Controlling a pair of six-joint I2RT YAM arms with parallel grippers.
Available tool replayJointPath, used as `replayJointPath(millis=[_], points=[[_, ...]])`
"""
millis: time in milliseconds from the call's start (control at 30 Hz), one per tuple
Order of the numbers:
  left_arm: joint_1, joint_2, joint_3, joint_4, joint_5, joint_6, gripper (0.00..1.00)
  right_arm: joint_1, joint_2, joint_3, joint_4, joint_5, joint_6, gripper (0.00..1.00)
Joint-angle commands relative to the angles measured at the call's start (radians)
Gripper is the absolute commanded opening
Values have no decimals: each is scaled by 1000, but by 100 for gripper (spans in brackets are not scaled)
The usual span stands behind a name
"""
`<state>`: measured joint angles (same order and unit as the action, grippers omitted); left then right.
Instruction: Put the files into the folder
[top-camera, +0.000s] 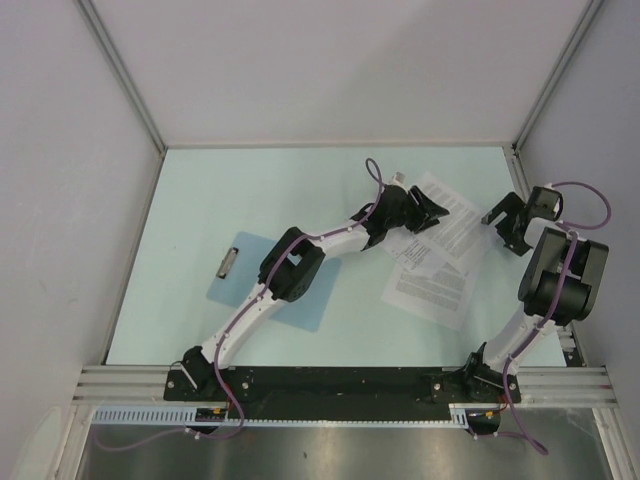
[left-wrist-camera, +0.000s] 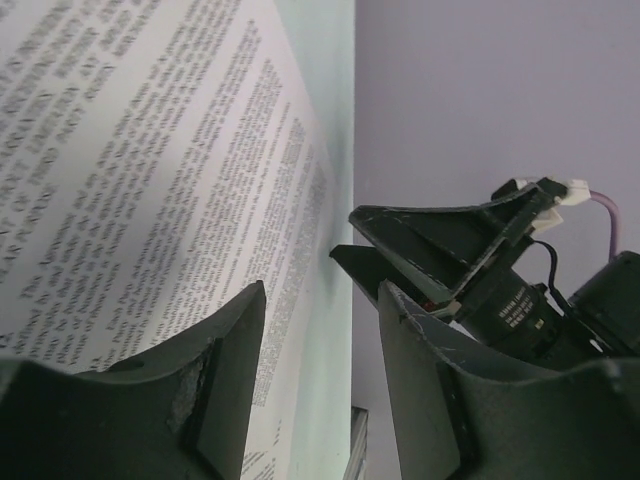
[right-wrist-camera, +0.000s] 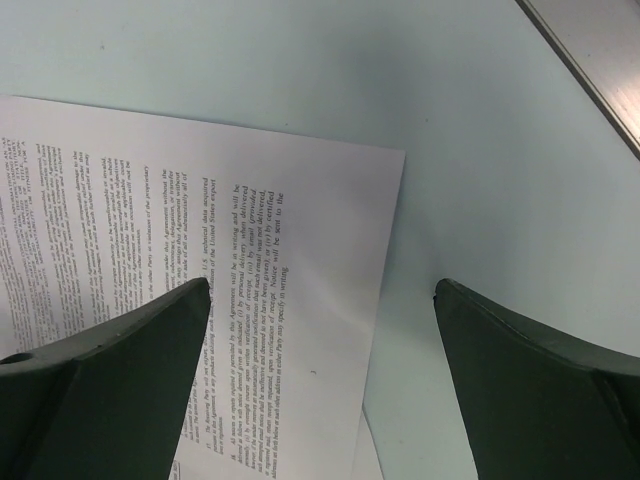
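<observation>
jaws: my left gripper (top-camera: 428, 207) part open, empty, low over the files' (top-camera: 440, 265) 12 o'clock edge. right gripper (top-camera: 497, 220) wide open, empty, at their 2 o'clock. folder (top-camera: 230, 288) well apart at their 9 o'clock; my left arm (top-camera: 300, 265) stretches across it.

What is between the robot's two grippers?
The files, white printed sheets lying on the table. The top view shows it best: the left gripper is over their left side, and the right gripper is at their right edge.
</observation>
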<state>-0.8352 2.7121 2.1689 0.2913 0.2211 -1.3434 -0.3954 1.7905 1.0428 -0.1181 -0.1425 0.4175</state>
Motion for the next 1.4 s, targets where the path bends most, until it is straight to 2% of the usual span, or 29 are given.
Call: replayJointPath(millis=[0,600,900,1167,1367], points=[[-8,12,37,-76,-25,-54,54,-5,35,26,34,-69,4,100],[-5,43,39,-101,6,-97,52,-3,44,23,148,-351,127,100],[-5,43,37,-98,18,-92,51,3,-23,-72,270,-450,303,100],[-5,31,35,-103,23,-69,51,-11,-112,-84,255,-414,294,100],[-5,21,37,-110,20,-56,51,-14,-114,-92,247,-411,308,98]])
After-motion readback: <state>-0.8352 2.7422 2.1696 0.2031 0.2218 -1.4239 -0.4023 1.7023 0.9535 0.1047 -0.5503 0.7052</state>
